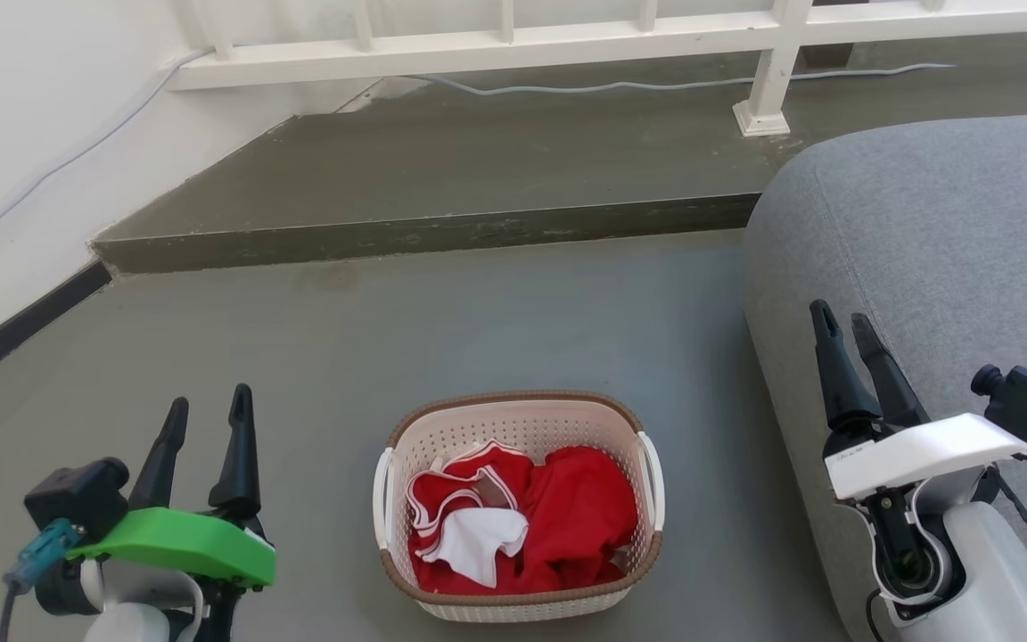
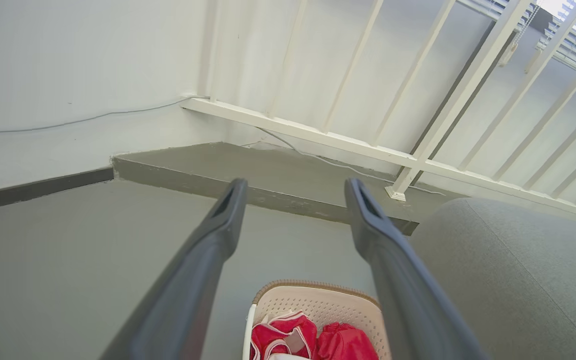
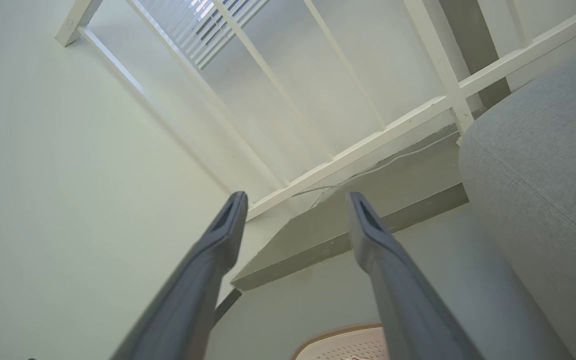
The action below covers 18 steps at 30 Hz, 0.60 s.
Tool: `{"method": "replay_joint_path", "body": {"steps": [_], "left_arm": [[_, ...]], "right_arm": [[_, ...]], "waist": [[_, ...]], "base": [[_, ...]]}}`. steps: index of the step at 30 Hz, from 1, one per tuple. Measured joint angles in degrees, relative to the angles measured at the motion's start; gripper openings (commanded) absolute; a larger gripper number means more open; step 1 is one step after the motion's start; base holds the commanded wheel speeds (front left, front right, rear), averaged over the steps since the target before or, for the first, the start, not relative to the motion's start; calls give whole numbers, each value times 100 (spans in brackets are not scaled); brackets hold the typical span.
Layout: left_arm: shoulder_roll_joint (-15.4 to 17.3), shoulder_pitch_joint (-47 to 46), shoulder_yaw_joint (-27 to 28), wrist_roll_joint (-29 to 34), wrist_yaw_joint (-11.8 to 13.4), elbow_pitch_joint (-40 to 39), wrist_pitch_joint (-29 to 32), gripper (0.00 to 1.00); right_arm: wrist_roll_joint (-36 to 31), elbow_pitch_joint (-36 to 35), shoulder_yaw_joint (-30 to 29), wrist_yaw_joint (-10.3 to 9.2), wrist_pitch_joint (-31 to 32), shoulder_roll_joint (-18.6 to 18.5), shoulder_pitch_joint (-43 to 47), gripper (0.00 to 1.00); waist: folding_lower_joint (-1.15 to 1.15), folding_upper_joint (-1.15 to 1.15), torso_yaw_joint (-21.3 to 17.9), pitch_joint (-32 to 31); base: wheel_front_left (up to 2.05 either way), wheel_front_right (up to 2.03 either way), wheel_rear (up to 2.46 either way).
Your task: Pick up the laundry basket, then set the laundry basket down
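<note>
grey sofa point(image 1: 924, 223) right | white railing point(image 1: 567, 36) behind | red garments point(image 1: 585, 517), perhaps shirts

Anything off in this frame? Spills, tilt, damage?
Nothing stands out. The laundry basket sits upright on the floor, with the red and white clothes all inside its rim. The left gripper and right gripper are open either side, clear of it. A loose cable lies along the raised step behind.

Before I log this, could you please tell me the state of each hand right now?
Left hand: open, holding nothing.
Right hand: open, holding nothing.
</note>
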Motion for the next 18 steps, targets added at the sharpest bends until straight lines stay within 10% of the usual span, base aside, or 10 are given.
{"method": "replay_joint_path", "body": {"steps": [18], "left_arm": [[-23,-14,-147,1526,44,-162,-367,100]], "right_arm": [[-1667,-34,169,-246,-358,23,-16,100]], "waist": [[0,0,10,49]], "base": [[0,0,0]]}}
